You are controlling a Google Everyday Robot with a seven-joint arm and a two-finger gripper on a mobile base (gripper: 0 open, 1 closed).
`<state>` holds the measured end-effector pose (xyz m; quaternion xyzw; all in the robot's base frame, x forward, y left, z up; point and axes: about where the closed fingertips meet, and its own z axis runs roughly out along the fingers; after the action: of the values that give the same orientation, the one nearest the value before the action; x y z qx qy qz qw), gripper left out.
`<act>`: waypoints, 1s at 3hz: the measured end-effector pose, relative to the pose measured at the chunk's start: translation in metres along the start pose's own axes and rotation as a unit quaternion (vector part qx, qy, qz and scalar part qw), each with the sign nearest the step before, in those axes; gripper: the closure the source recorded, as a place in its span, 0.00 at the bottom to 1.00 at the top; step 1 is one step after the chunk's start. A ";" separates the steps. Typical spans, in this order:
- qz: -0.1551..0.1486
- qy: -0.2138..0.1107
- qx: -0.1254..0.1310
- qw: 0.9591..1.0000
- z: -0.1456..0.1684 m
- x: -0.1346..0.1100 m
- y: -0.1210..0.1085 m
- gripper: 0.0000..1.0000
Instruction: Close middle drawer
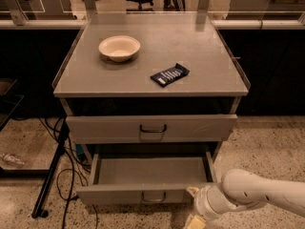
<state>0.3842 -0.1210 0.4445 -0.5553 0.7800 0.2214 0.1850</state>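
Observation:
The middle drawer [147, 173] is the lower, pulled-out one, with a bare grey tray and a shallow front panel [119, 194] carrying a small dark loop handle [153, 197]. My gripper [192, 207] is at the bottom right, at the right end of that front panel. Its pale fingertips [192, 191] are spread apart and hold nothing. The upper fingertip is at the panel's right corner. My white arm [257, 194] runs off to the right edge.
A taller-fronted drawer [151, 128] above stands slightly out. On the cabinet top [200, 51] are a cream bowl [119, 47] and a dark snack packet [170, 75]. Cables and a black stand leg [52, 175] lie on the floor at left.

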 end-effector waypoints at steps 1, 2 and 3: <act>0.000 0.000 0.000 1.000 0.000 0.000 0.000 0.17; 0.000 0.000 0.000 1.000 0.000 0.000 0.000 0.40; 0.000 0.000 0.000 1.000 0.000 0.000 0.000 0.64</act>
<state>0.3844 -0.1209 0.4442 -0.5554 0.7801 0.2211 0.1848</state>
